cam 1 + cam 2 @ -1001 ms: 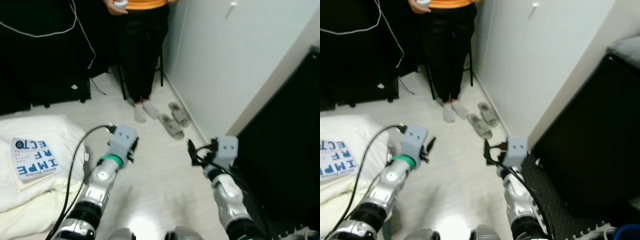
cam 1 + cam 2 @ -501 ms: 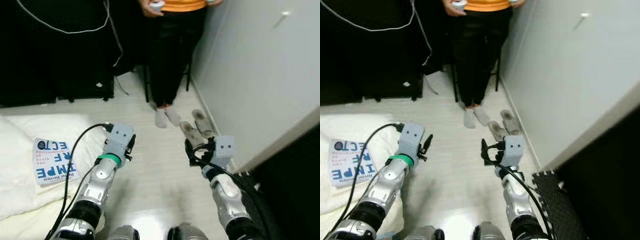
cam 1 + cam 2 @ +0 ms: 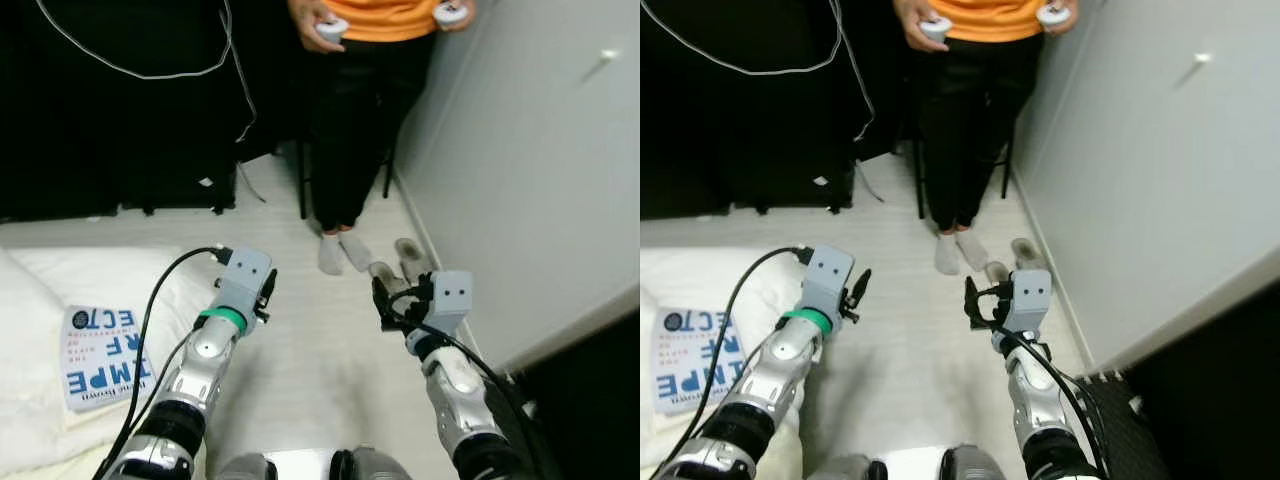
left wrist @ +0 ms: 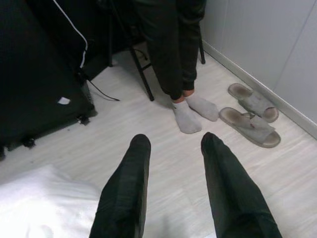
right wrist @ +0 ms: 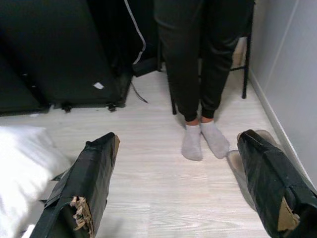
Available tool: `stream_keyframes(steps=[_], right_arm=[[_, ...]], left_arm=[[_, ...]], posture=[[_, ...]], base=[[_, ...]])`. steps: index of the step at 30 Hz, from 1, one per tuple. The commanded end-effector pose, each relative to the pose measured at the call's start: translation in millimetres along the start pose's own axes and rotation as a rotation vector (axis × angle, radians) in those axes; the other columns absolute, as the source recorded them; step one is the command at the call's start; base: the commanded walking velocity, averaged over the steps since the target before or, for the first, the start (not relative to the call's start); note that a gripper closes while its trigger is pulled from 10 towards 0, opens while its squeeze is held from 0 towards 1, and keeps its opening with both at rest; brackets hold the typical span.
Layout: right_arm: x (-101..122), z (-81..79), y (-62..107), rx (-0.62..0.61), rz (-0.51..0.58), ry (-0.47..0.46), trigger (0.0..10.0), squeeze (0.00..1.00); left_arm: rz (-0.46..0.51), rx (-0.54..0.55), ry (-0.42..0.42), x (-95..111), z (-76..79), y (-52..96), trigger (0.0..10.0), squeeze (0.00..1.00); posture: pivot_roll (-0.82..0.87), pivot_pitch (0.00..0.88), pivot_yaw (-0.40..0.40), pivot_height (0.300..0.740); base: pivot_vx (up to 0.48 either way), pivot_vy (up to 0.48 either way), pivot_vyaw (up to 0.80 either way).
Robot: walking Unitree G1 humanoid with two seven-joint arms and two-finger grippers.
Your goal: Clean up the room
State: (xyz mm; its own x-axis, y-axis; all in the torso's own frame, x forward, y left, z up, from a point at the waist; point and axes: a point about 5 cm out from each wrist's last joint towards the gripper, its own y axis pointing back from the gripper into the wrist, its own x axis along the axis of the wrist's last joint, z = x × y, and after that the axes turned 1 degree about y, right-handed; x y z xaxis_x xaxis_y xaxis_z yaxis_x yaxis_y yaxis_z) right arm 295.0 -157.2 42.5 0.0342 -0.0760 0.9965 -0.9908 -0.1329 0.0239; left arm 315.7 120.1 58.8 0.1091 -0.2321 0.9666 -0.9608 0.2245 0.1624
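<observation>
Pale wood floor; two grey slippers beside the wall, one book on white bedding. Left gripper narrowly parted, right gripper wide, both empty.

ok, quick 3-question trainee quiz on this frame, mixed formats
1. True or false: the left gripper is open with nothing between its fingers.
2. The pair of grey slide slippers lies: A) on the white bedding; B) on the pale wood floor by the white wall; C) under the blue-and-white book.
3. Fill in: the person in the orange top holds a white ____ in each hand.

Key: 1 true; 2 B; 3 controller.
</observation>
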Motion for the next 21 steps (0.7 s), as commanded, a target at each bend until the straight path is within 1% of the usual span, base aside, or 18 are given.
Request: stream_keyframes(steps=[1,7,8,10,12,13,14,17,21], right_arm=[[-6.2,4.4,4.7,-0.015,-0.028,0.0,10.0,0.0],[-8.2,4.8,5.7,-0.024,-0.037,0.001,10.0,0.0],[-10.5,4.8,6.5,-0.032,-0.052,0.003,10.0,0.0],[-11.1,4.8,6.7,-0.034,-0.056,0.003,10.0,0.0],[-13.0,3.4,7.1,-0.024,-0.07,0.013,10.0,0.0],[-13.0,3.4,7.1,-0.024,-0.07,0.013,10.0,0.0],[-15.4,1.6,8.8,-0.009,-0.078,0.023,10.0,0.0],[-16.5,1.6,9.8,-0.006,-0.083,0.033,10.0,0.0],[-18.3,4.2,11.7,-0.01,-0.092,0.041,10.0,0.0]], left_arm=[[-0.028,-0.013,-0.003,-5.9,3.2,1.5,10.0,0.0],[-0.032,-0.014,0.004,-6.3,4.0,1.0,10.0,0.0],[-0.047,-0.022,0.037,-8.1,5.2,1.1,10.0,0.0],[-0.051,-0.024,0.046,-8.6,5.5,1.2,10.0,0.0],[-0.097,-0.054,0.133,-13.9,8.3,2.1,10.0,0.0],[-0.097,-0.054,0.133,-13.9,8.3,2.1,10.0,0.0],[-0.145,-0.092,0.158,-24.0,8.9,6.9,10.0,0.0],[-0.15,-0.108,0.144,-27.6,7.5,9.6,10.0,0.0],[-0.137,-0.069,0.106,-26.5,1.9,9.4,10.0,0.0]], posture=[[0.04,0.015,0.013,0.74],[0.04,0.013,0.012,0.74],[0.04,0.013,0.012,0.74],[0.04,0.013,0.012,0.74],[0.04,0.018,0.014,0.74],[0.04,0.018,0.014,0.74],[0.03,0.024,0.014,0.74],[0.03,0.024,0.014,0.74],[0.03,0.024,0.014,0.74]], base=[[0.0,0.0,0.0],[0.0,0.0,0.0],[0.0,0.0,0.0],[0.0,0.0,0.0],[0.0,0.0,0.0],[0.0,0.0,0.0],[0.0,0.0,0.0],[0.0,0.0,0.0],[0.0,0.0,0.78]])
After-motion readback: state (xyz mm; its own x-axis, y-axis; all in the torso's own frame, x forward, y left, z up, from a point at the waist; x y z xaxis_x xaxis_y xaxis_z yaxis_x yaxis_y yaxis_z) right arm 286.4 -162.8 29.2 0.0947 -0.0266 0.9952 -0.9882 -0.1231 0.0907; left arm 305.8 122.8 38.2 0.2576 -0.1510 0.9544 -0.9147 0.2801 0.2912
